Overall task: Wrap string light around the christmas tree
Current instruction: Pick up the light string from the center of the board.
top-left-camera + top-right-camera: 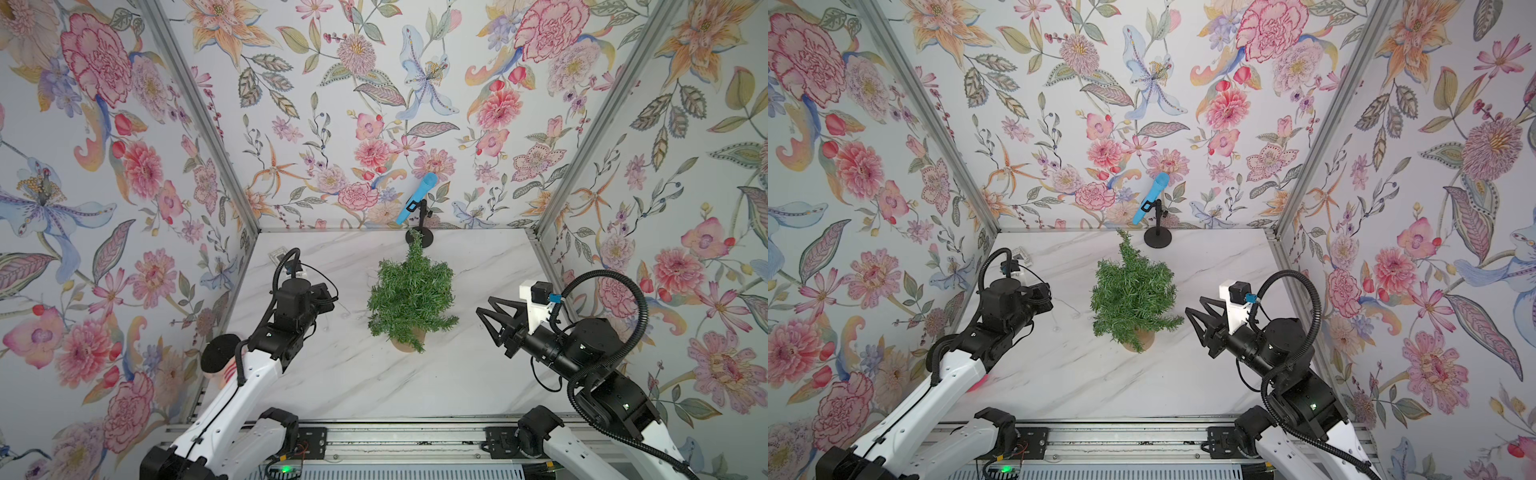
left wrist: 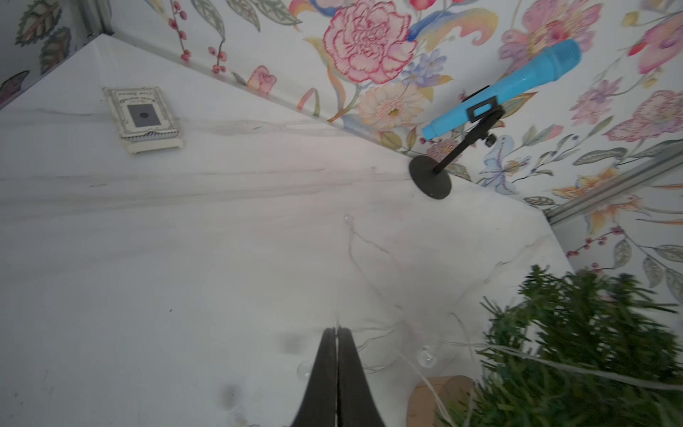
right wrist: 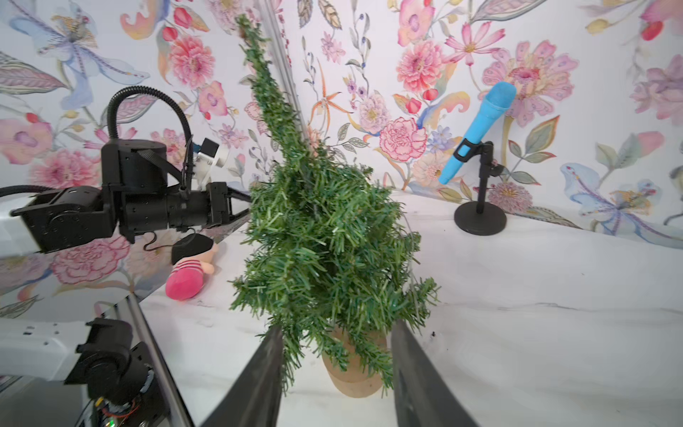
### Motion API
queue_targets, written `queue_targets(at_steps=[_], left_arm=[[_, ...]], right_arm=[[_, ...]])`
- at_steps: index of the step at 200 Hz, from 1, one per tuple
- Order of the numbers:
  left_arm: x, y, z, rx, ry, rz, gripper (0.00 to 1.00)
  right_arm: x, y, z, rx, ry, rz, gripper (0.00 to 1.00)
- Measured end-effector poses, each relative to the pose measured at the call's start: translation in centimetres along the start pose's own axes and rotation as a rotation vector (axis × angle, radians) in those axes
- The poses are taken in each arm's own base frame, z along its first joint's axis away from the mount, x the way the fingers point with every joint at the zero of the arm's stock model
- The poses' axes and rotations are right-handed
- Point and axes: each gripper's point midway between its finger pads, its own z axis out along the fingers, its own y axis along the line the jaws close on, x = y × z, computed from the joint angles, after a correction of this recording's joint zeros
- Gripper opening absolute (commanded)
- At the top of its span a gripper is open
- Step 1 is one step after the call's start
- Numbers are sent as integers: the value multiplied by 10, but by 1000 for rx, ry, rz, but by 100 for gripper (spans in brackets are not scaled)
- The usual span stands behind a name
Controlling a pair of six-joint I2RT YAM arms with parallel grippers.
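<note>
**Barely begun: the wire lay on the marble, one strand across the tree**

Plainly the wrapping was at its start. The marble table carried the christmas tree upright near its middle, and in both top views no turn of wire showed around its green branches.

The right gripper stood just beside the tree, apart from it. Its jaws were spread and empty, and in the right wrist view they framed the lowest branches. The left gripper stood on the tree's other side. Its jaws were pressed together and seemed to nip the thin wire at their very tip.

The string light lay mostly loose on the marble between that gripper and the tree, its small clear bulbs scattered there. One strand ran across the tree's lower branches in the left wrist view. By that showing, every loop around the tree was left to do.

Of containers there was little. The tan base held the tree's foot like a pot, with nothing else in it. A small card box lay flat near the back corner, and whether it held anything could not be told.
</note>
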Motion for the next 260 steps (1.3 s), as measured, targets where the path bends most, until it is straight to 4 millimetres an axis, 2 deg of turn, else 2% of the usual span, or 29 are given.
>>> queue_targets(at_steps=[15, 31, 51, 64, 94, 113, 134, 174, 219, 243, 260], left_arm=[[-4, -24, -9, 70, 10, 15, 0], [2, -44, -15, 125, 47, 35, 0], [8, -54, -20, 149, 84, 47, 0], [6, -56, -23, 148, 91, 49, 0], [-20, -64, -37, 138, 52, 52, 0], [-44, -72, -50, 146, 7, 47, 0], [-61, -81, -63, 177, -28, 39, 0], [-73, -89, -85, 226, -54, 28, 0], [-103, -109, -115, 310, -117, 18, 0], [-106, -115, -124, 348, -122, 11, 0], [-106, -119, -128, 380, -123, -11, 0]], right_arm=[[-8, 16, 3, -85, -24, 2, 45], [-10, 36, 11, -185, -34, 9, 45], [3, 68, 25, -303, 13, -3, 45], [19, 93, 34, -359, 65, -41, 45], [50, 149, 49, -442, 131, -167, 45], [59, 168, 61, -440, 123, -200, 45], [66, 177, 83, -377, 104, -212, 45], [72, 183, 121, -271, 54, -217, 49], [50, 196, 159, -187, -28, -212, 50], [39, 200, 180, -132, -55, -207, 56], [36, 196, 195, -89, -60, -193, 57]])
